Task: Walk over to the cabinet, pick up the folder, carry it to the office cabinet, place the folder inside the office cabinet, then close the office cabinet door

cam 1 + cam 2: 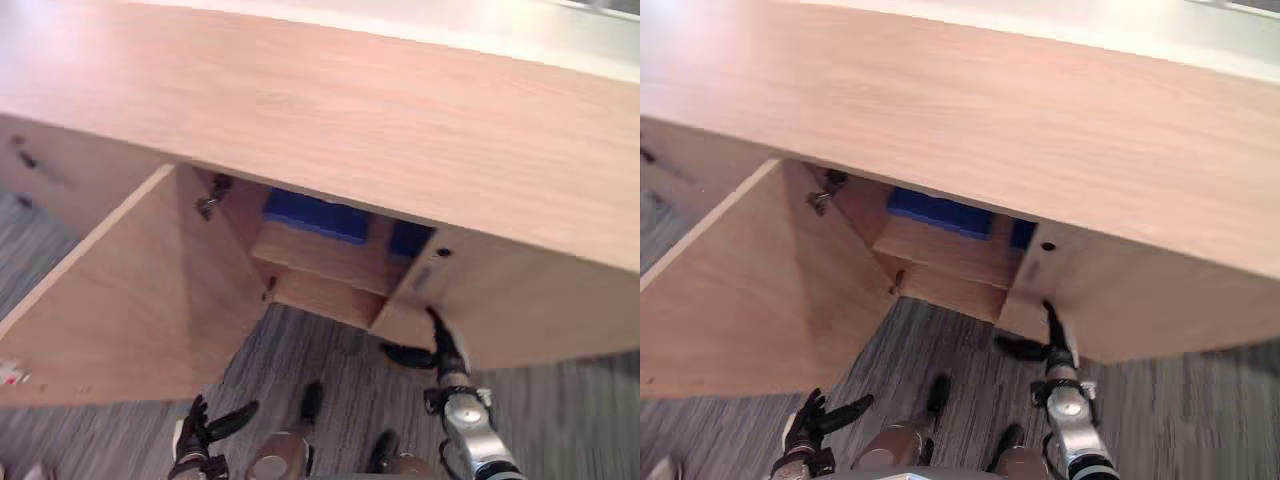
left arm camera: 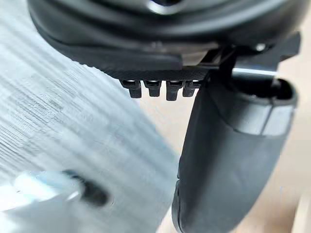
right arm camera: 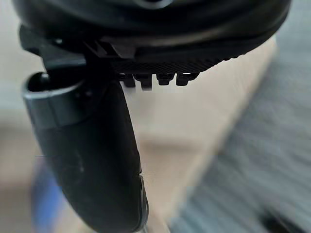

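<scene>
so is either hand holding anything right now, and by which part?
Nothing is held. The blue folder sits inside the office cabinet. The open right hand is at the right door's edge; the left hand hangs open above the floor.

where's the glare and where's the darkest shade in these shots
Left eye view: brightest on the pale strip past the cabinet top; deepest shade inside the cabinet, around the blue folder. Right eye view: the open door is unevenly lit, no glare. Right wrist view: the right hand is dark against lit wood.
</scene>
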